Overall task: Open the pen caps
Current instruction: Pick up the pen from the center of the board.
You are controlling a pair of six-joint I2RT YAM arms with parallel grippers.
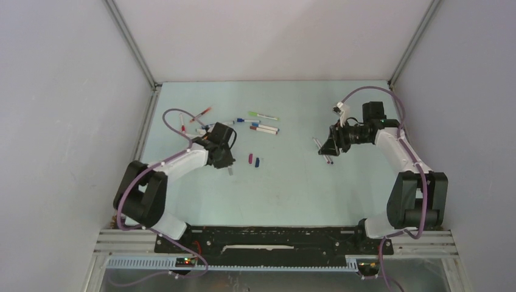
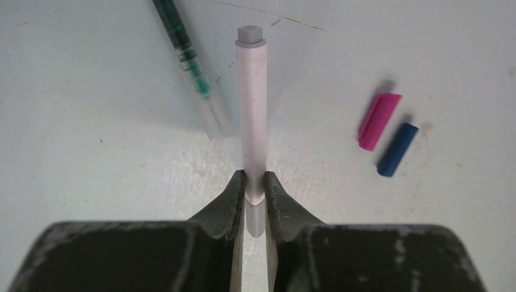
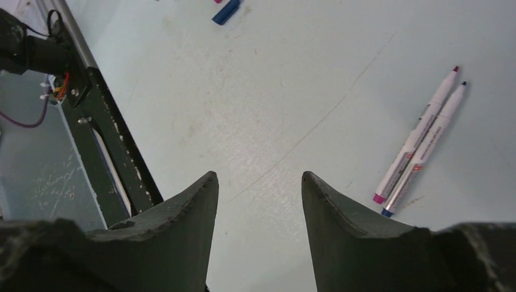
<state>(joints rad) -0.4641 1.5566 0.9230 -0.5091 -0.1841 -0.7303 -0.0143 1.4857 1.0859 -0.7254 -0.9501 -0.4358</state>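
Note:
My left gripper (image 1: 224,159) is shut on a white-barrelled pen (image 2: 252,109) with a grey end, gripping it near its lower end (image 2: 255,182). A loose magenta cap (image 2: 378,120) and a loose blue cap (image 2: 397,149) lie side by side on the table right of it; they also show in the top view (image 1: 254,160). My right gripper (image 1: 325,148) is open and empty above the table (image 3: 258,179). Two uncapped pens, one magenta-ended (image 3: 417,134) and one blue-ended (image 3: 427,149), lie next to each other to its right.
A clear-barrelled pen with green inside (image 2: 190,70) lies left of the held pen. Several more pens (image 1: 263,121) lie scattered at the back of the table. The black base rail (image 3: 103,121) shows at the left of the right wrist view. White walls enclose the table.

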